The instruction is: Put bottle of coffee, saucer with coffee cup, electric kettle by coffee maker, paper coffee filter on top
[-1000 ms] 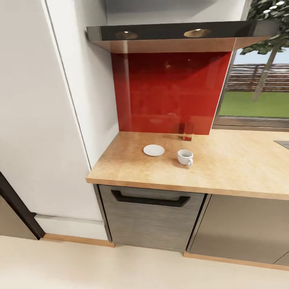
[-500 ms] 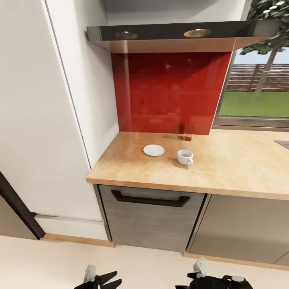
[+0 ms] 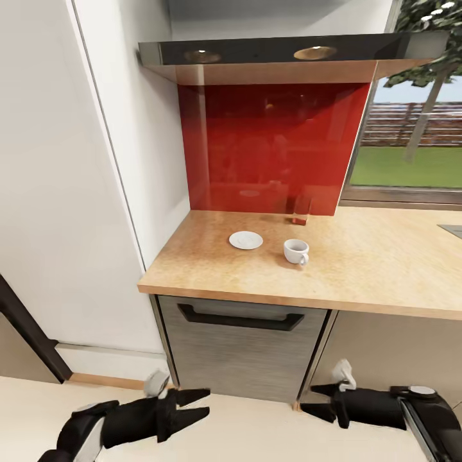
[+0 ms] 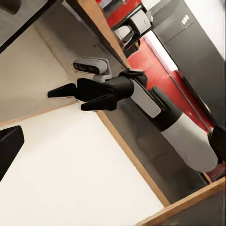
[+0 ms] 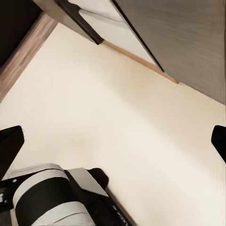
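On the light wood countertop (image 3: 378, 269) lies the round white saucer (image 3: 246, 240). The white coffee cup (image 3: 296, 251) stands on the bare wood a little to its right, apart from it. Low over the floor, in front of the grey cabinet, my left gripper (image 3: 200, 405) is open and holds nothing. My right gripper (image 3: 316, 400) (image 4: 70, 98) is open too, its fingers pointing toward the left one. In the right wrist view the right gripper (image 5: 114, 141) has its fingertips spread wide over the floor. The coffee maker, bottle of coffee, kitchen shelf, paper coffee filter and electric kettle are out of view.
A small glass (image 3: 301, 210) with a red base stands against the red backsplash (image 3: 269, 147). A dark hood (image 3: 282, 54) hangs above. A tall white cabinet (image 3: 64, 192) closes the left side. Below the worktop is a grey drawer front with a black handle (image 3: 240, 319). The sink corner (image 3: 453, 230) shows at the right edge.
Both arms have come up into the head view from its lower edge and reached forward toward the cabinet. The saucer and cup have not moved.
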